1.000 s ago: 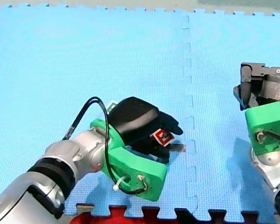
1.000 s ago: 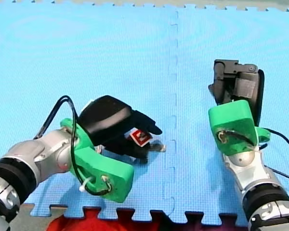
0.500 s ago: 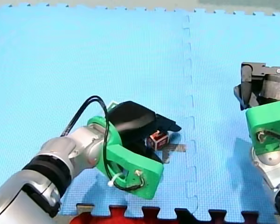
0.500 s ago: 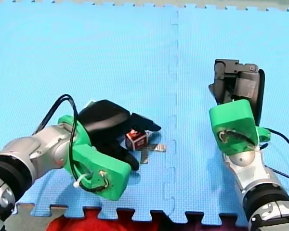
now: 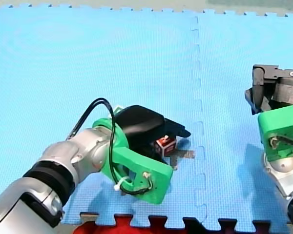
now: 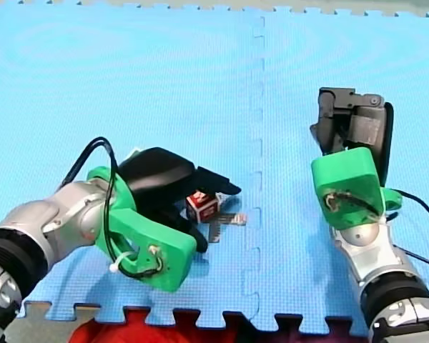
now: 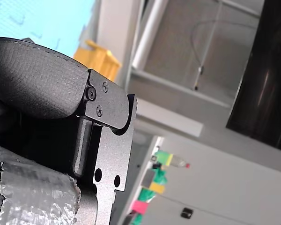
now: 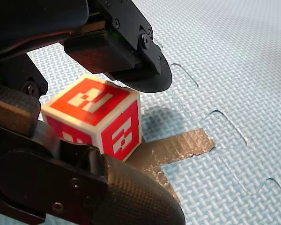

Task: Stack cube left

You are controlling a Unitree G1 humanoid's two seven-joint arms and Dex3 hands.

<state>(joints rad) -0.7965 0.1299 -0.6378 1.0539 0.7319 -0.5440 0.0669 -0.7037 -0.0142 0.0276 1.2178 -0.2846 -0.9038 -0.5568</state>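
L hand (image 6: pixel 161 182) was low over the near-left part of the blue foam mat (image 6: pixel 164 78), curled round 1 red cube (image 6: pixel 202 206). The cube had white block-pattern markers on its faces and sat upright on the mat, touching the edge of a grey tape patch (image 6: pixel 225 223), just left of the mat seam (image 6: pixel 261 143). In the 2nd wrist view, which is the L hand's, the upper finger (image 8: pixel 131 61) was just behind the cube's (image 8: pixel 96 115) top rear edge. The lower finger (image 8: pixel 131 197) crossed in front of its bottom corner, and I couldn't tell if it touched there. The hand was starting to open around the cube w/ the cube's base down on the mat.

A green bracket (image 6: pixel 146 243) sat at the L wrist, w/ a black cable (image 6: pixel 86 161) looping back along the forearm.

R hand (image 6: pixel 350 125) was empty, well apart over the right side of the mat, pointing away from the robot.
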